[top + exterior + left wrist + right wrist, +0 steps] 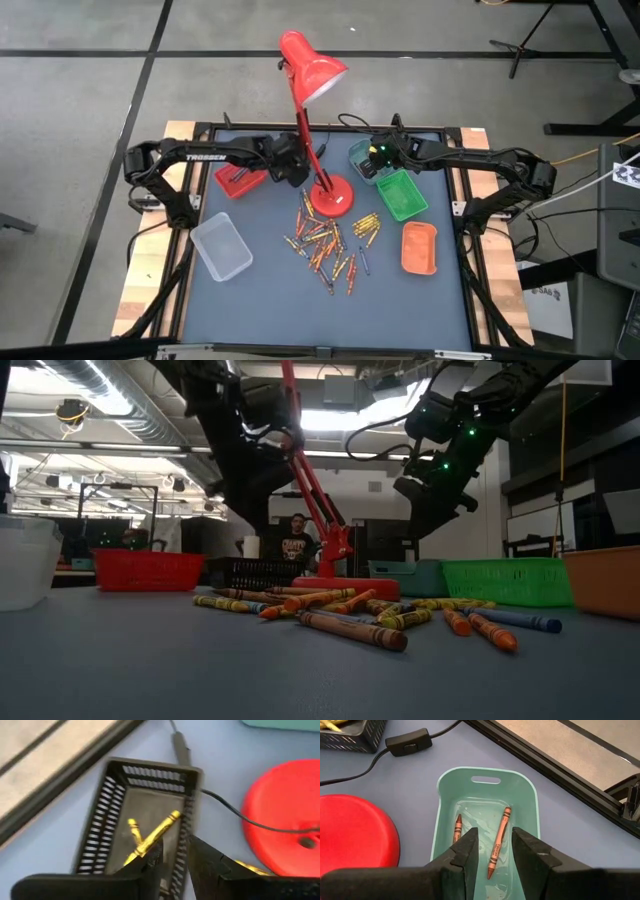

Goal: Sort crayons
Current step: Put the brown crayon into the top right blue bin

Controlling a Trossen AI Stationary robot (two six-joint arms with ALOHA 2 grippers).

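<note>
A clear tray (222,247) is sitting at the left of the counter (260,300), and a red tray (240,181) is lying behind it near the back edge. The left tool (172,857) is hanging over a black slatted tray (115,785) at the back, just left of the lamp; its fingers (152,862) are standing apart with nothing between them. Two yellow crayons (150,837) are lying crossed on the floor of that black tray.

A red desk lamp (312,70) is standing on its round base (332,197) at the middle back, its cord trailing beside the black tray. In front of the base, the crayons (328,245) are lying scattered in a loose pile at the middle of the counter, mostly orange, red and yellow, with a few blue ones at the pile's right edge.

The right tool (495,855) is hovering above a teal tray (487,782) at the back right, its fingers (465,852) parted and gripping nothing. Two orange-brown crayons (499,842) are resting inside that teal tray, side by side and apart. A green tray (402,194) is sitting just in front of the teal one, and an orange tray (419,248) is lying farther forward at the right.
</note>
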